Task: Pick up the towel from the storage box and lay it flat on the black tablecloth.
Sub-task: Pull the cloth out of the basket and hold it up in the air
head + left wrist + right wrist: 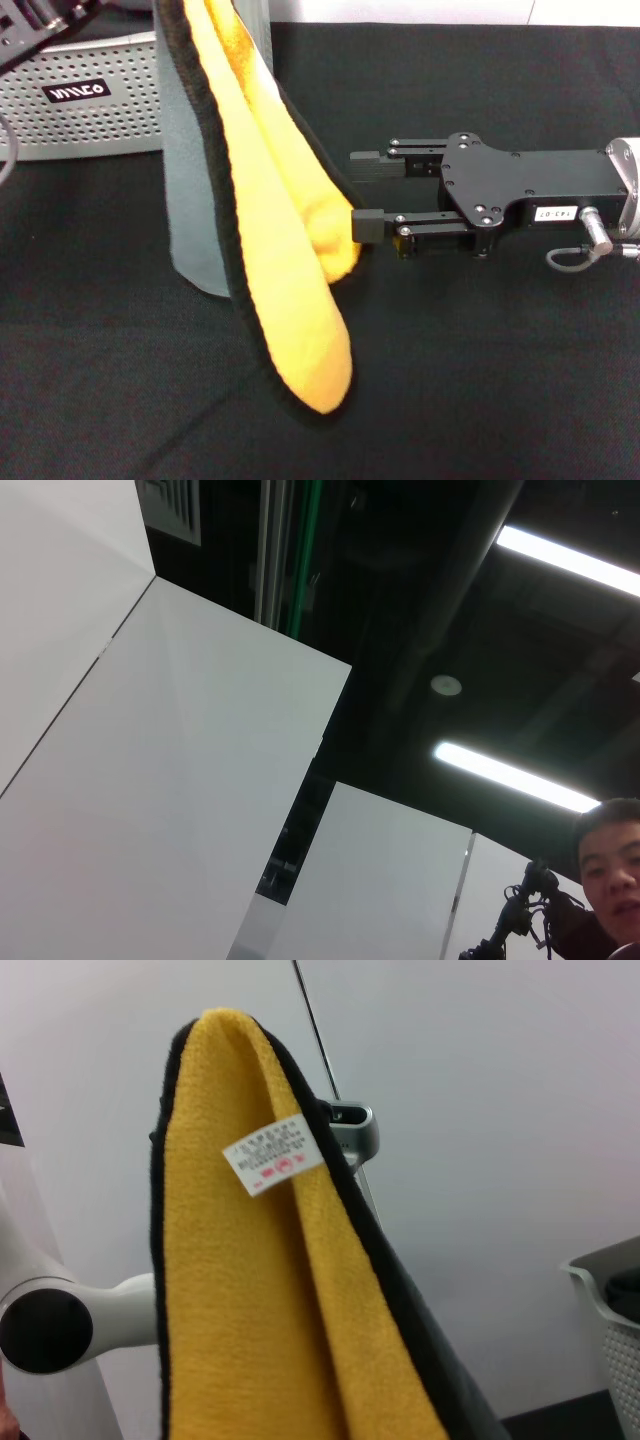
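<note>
The towel (pixel 270 230) hangs folded lengthwise in the air above the black tablecloth (pixel 500 380), yellow-orange face inward, grey face and black trim outward. Its top runs out of the head view. Part of my left arm (pixel 30 25) shows at the top left; its hold on the towel is out of view. My right gripper (pixel 362 192) is open at the towel's right edge, its lower finger (pixel 372 226) touching the yellow fold. The right wrist view shows the towel (pixel 240 1290) close up with its white tag (pixel 275 1153). The storage box (pixel 90 100) stands at the back left.
A corner of the storage box (pixel 612 1300) shows in the right wrist view. The left wrist view shows white panels, ceiling lights and a person's face (pixel 610 865).
</note>
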Available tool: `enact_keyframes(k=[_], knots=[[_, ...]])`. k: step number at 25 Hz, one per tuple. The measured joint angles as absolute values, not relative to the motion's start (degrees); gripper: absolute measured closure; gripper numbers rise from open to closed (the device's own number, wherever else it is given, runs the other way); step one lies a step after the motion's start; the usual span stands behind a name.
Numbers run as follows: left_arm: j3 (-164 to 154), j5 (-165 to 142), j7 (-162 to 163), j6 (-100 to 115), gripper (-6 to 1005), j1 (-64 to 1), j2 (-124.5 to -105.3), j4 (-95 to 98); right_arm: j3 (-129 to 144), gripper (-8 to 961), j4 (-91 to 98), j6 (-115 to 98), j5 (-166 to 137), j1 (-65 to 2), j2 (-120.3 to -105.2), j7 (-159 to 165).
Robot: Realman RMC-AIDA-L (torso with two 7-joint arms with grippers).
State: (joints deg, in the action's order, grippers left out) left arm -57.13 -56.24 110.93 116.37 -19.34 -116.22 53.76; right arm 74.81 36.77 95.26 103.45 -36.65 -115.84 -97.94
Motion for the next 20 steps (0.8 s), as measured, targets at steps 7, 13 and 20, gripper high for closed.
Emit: enact_keyframes(k=[7, 13, 20], knots=[[-57.62, -54.98, 110.82, 116.41, 953, -19.44, -116.17, 53.99, 74.98, 287, 36.45, 94.88, 102.93, -36.76, -115.84, -98.00], [-57.90, -54.49, 110.75, 116.57, 953, -19.51, -116.10, 54.24, 75.80, 286, 36.39, 95.05, 102.76, -37.08, -115.83, -97.99], [-57.92, -53.86, 110.68, 116.62, 954, -19.58, -116.02, 54.25, 77.20, 288, 36.38, 94.94, 102.38, -37.26, -115.84, -97.96]])
